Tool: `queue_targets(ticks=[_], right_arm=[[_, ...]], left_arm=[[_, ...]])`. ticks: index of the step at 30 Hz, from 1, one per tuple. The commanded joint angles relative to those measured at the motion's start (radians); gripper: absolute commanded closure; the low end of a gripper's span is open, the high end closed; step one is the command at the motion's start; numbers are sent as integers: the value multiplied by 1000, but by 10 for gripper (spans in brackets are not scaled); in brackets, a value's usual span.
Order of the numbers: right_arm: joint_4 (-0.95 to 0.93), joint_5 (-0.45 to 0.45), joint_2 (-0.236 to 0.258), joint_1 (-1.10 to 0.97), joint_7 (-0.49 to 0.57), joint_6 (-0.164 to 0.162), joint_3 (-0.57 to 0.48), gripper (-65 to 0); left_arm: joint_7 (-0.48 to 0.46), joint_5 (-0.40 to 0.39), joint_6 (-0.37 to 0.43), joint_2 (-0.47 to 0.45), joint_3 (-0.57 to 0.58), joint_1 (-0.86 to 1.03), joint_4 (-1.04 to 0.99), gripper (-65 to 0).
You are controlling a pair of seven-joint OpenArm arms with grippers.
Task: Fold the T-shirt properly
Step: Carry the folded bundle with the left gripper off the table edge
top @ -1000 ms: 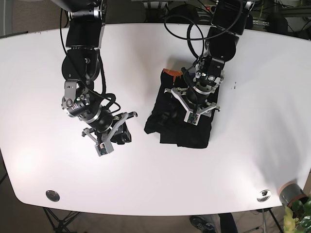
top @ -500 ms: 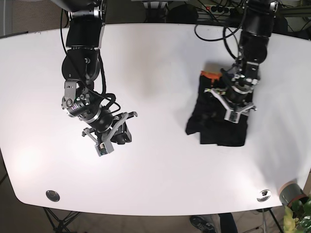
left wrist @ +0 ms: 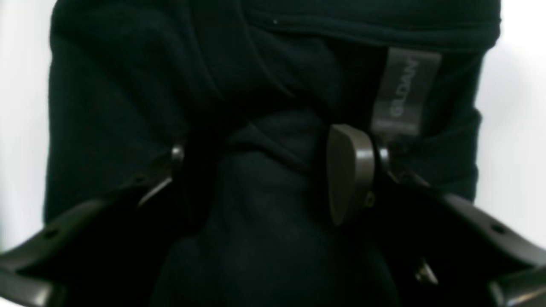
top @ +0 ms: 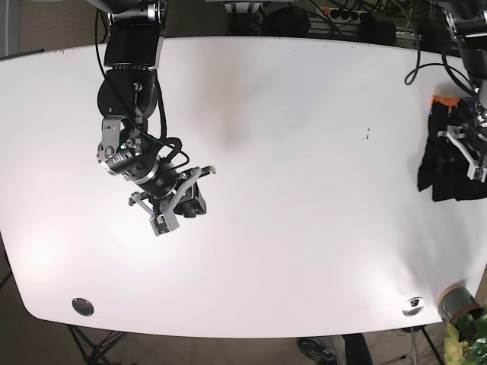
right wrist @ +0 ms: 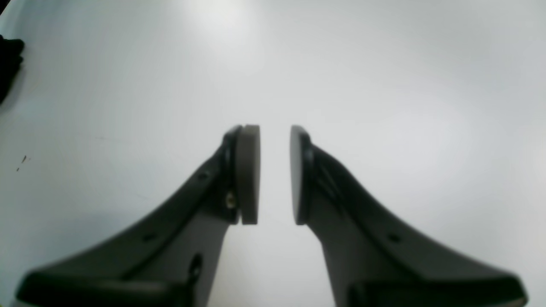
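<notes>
Left pincer [left wrist: 273, 170] pinching bunched fold of black T-shirt [top: 449, 163], pads sunk in cloth beside grey neck label [left wrist: 403, 89]. Shirt now at bench [top: 304, 190] left edge; 1.0 s ago near centre, so folded bundle dragged aside, likely final placement. Right pincer [right wrist: 275, 175] unchanged: empty, pads nearly together, narrow gap, over bare bench.

Black T-shirt [top: 450, 163] with grey label [left wrist: 404, 91] and orange patch [top: 442, 99], white table [top: 289, 167].

The T-shirt [left wrist: 264, 85] is soft, matt black cloth with a woven grey label [left wrist: 404, 89]. The worktop [top: 304, 190] is smooth, faintly glossy white.
</notes>
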Motion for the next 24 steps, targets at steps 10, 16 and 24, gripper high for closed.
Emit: queue_targets(ticks=[10,16,24], right_arm=[[67,10,1,-41,30,5,-1,-109],[70,6,15,-110,122,4,-3,-109],[61,-197,46,-219,419,4,-3,-109]], left_arm=[[-235,50,-25,-160,2,0,-178,-368],[-240,42,-24,-150,-1,6,9,-367],[-243,-25,39,-28,-1,29,236,-364]])
